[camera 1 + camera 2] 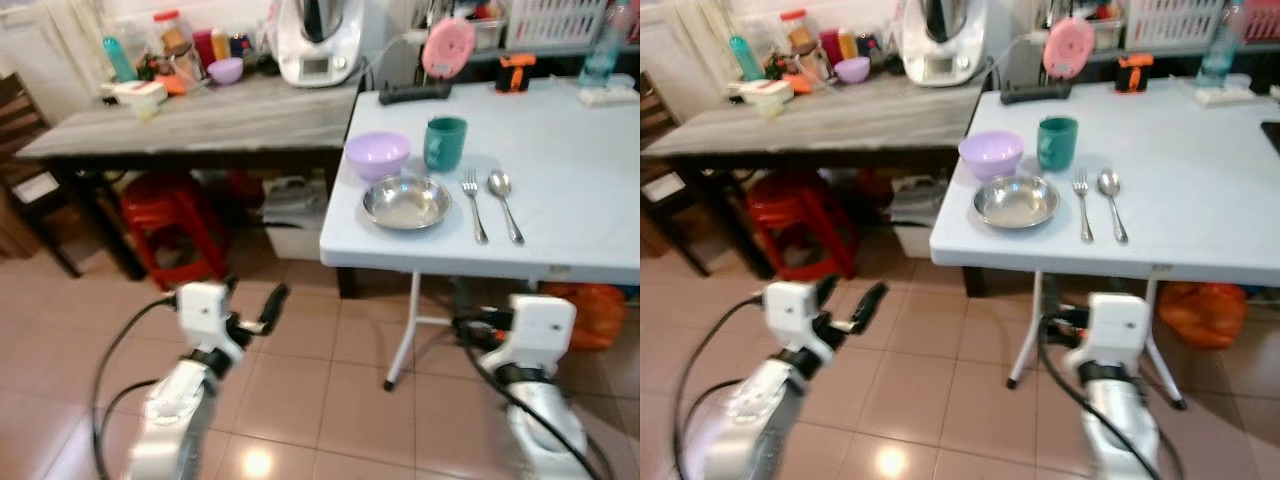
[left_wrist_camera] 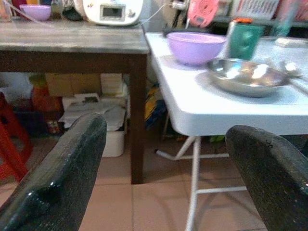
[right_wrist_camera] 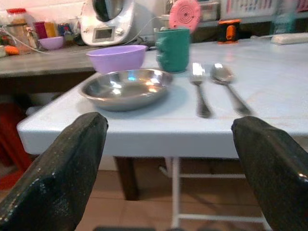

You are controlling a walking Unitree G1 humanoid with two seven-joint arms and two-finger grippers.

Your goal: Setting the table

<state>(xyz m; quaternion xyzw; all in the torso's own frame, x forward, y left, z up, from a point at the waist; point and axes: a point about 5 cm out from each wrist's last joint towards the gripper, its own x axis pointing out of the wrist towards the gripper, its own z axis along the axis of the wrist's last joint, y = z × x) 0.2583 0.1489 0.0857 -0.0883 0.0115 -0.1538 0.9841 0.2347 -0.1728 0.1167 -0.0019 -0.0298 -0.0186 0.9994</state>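
Both grippers are a little above table height over the floor tiles: my left gripper (image 1: 262, 310) short of the white table (image 1: 600, 180), fingers apart. From the right eye, the steel plate (image 1: 1016, 200), fork (image 1: 1082, 205) and spoon (image 1: 1110, 203) lie near the table's front edge, handles toward me. My right gripper (image 3: 168, 168), spread wide in front of that edge, faces them, nearer.

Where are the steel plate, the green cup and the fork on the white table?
steel plate (image 1: 406, 203), left eye view, on its shiny inner bottom.
green cup (image 1: 445, 143), left eye view, on the middle of its side wall.
fork (image 1: 474, 208), left eye view, on its handle.
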